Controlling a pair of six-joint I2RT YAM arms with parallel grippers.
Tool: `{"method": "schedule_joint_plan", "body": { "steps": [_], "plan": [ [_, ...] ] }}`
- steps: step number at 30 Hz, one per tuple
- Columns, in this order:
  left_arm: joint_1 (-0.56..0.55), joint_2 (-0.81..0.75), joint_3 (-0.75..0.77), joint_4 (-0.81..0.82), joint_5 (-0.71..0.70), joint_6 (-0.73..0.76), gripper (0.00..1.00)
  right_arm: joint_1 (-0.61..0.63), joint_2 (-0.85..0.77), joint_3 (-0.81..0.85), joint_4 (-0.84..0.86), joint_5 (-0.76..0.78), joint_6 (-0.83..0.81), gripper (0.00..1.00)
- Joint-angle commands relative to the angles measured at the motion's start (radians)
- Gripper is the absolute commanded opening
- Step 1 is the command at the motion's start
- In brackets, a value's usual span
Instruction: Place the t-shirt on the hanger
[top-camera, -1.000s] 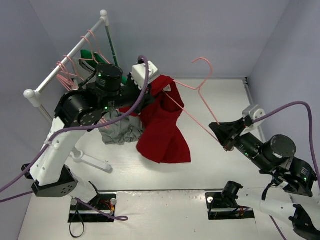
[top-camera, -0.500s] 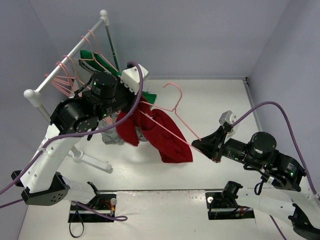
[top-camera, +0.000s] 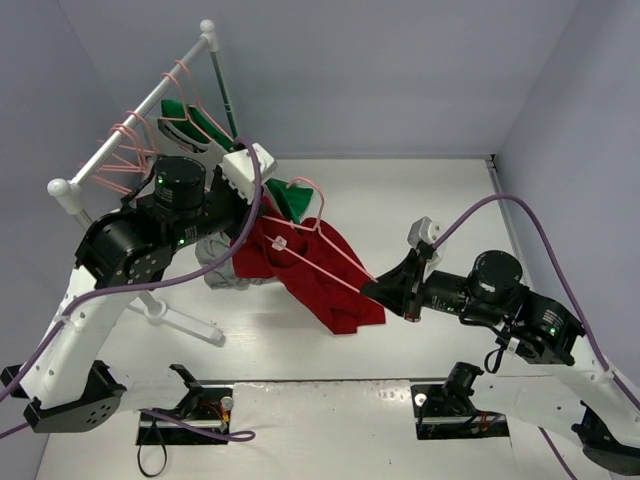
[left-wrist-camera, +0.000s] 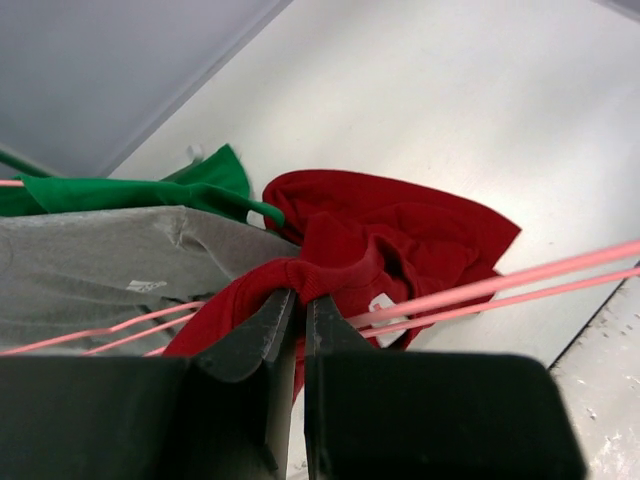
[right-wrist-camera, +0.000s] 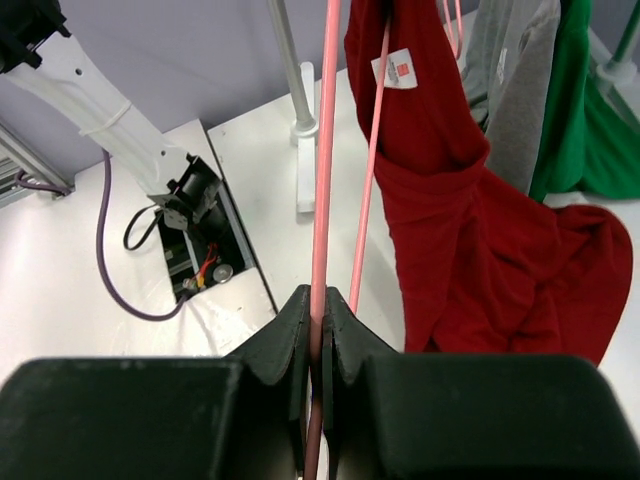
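The dark red t-shirt (top-camera: 325, 275) hangs in the air between my arms, its lower part drooping to the table. My left gripper (top-camera: 262, 213) is shut on its ribbed collar (left-wrist-camera: 300, 275), as the left wrist view (left-wrist-camera: 297, 296) shows. The pink wire hanger (top-camera: 319, 210) runs through the shirt's neck, with two wires (left-wrist-camera: 520, 285) beside the white label. My right gripper (top-camera: 368, 290) is shut on one hanger wire (right-wrist-camera: 325, 150), with the fingertips (right-wrist-camera: 320, 300) closed around it. The t-shirt (right-wrist-camera: 470, 200) hangs just right of that wire.
A white clothes rack (top-camera: 130, 110) stands at the left with several pink hangers (top-camera: 130, 145) and a green garment (top-camera: 185, 115). A grey t-shirt (top-camera: 215, 268) hangs below the left arm, next to the red one. The rack's foot (top-camera: 185, 325) lies on the table.
Both arms moved left and lower, carrying shirt and hanger toward the rack. The right arm reached further left. The hanger's hook swung down beside the left gripper.
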Motion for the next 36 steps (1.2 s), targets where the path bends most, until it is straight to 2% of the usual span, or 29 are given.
{"method": "schedule_joint_plan", "body": {
  "steps": [1, 7, 10, 14, 15, 17, 20, 23, 26, 28, 31, 36],
  "plan": [
    [-0.004, -0.035, 0.032, 0.071, 0.108, -0.009, 0.00, -0.001, 0.053, 0.011, 0.281, 0.003, -0.060, 0.00],
    [-0.005, -0.052, 0.047, 0.070, 0.103, -0.010, 0.00, -0.022, 0.097, 0.067, 0.296, 0.187, -0.145, 0.00],
    [-0.005, -0.033, 0.063, 0.070, 0.101, 0.004, 0.00, -0.054, 0.069, 0.094, 0.284, 0.348, -0.192, 0.00],
    [-0.005, 0.028, 0.145, 0.071, 0.089, 0.020, 0.00, -0.071, 0.014, 0.137, 0.163, 0.605, -0.225, 0.00],
    [-0.004, 0.044, 0.165, 0.071, 0.078, 0.022, 0.00, -0.070, 0.007, 0.151, 0.116, 0.616, -0.230, 0.00],
    [-0.004, 0.076, 0.194, 0.071, 0.033, 0.025, 0.00, -0.071, -0.001, 0.174, 0.045, 0.596, -0.213, 0.00],
    [-0.005, 0.113, 0.232, 0.075, -0.031, 0.025, 0.00, -0.068, -0.001, 0.176, -0.036, 0.464, -0.174, 0.00],
    [-0.005, 0.130, 0.238, 0.094, -0.080, 0.032, 0.00, -0.070, -0.018, 0.120, -0.040, 0.250, -0.142, 0.00],
    [-0.003, 0.130, 0.222, 0.112, -0.112, 0.048, 0.00, -0.069, -0.016, 0.085, -0.035, 0.145, -0.088, 0.00],
    [0.000, 0.128, 0.188, 0.123, -0.111, 0.055, 0.00, -0.070, -0.015, 0.072, -0.026, 0.071, -0.072, 0.00],
    [0.017, 0.115, 0.143, 0.138, -0.090, 0.054, 0.00, -0.070, -0.011, 0.070, -0.022, 0.038, -0.073, 0.00],
    [0.042, 0.075, 0.037, 0.171, 0.034, 0.051, 0.00, -0.068, 0.016, 0.073, 0.009, 0.006, -0.096, 0.00]
  ]
}}
